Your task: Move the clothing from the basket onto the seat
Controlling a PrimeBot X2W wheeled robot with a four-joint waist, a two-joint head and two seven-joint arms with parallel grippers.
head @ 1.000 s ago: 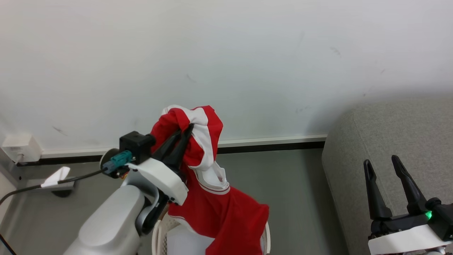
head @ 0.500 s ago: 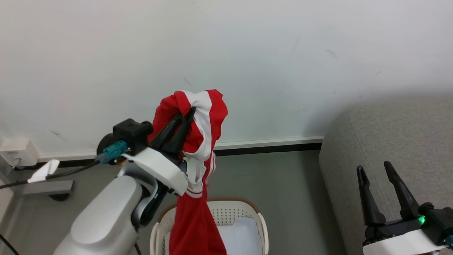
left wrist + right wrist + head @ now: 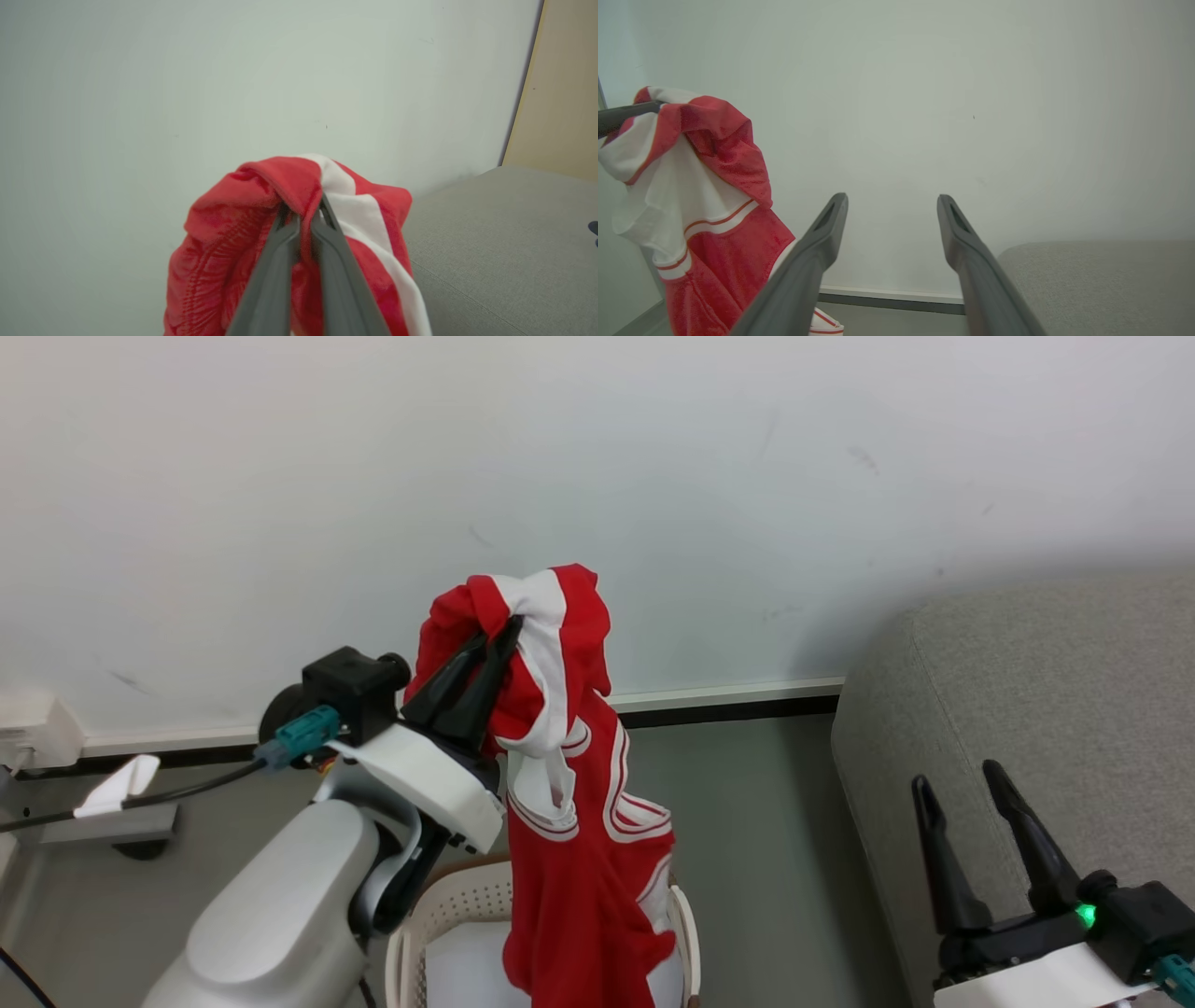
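**A:** Head view first. What has changed?

**B:** The left claw (image 3: 512, 627) has come up a little above the basket (image 3: 448, 905), still clamped on a bunched red-and-white fold of the clothing (image 3: 579, 859). A second ago the fabric flared sideways across the basket. Now it hangs straight down as one long jersey. The whole picture has slid too, so the camera turned as well.

**A:** Is it clear of the basket?

**B:** I can't say. The hem dangles at the basket's mouth, in front of the white sheet (image 3: 448, 971), and I can't tell whether it is above the rim. I'd judge the lift nearly done. The carry to the seat (image 3: 1027, 691), right of the basket, is not yet begun.

**A:** And the right claw (image 3: 956, 777)?

**B:** It is low, on the seat side of the basket, with its fingers apart and nothing between them.

**A:** Left wrist view?

**B:** The jaws are together on a gathered fold of the clothing (image 3: 224, 242), red with a white band. The grey seat (image 3: 504, 242) lies beyond.

**A:** Right wrist view?

**B:** Its own claw (image 3: 892, 199) is spread wide and empty. On the side away from the seat (image 3: 1101, 280), the clothing (image 3: 714, 242) hangs from the other arm's dark finger. It is thin, shiny red fabric with a white panel and red-striped trim.
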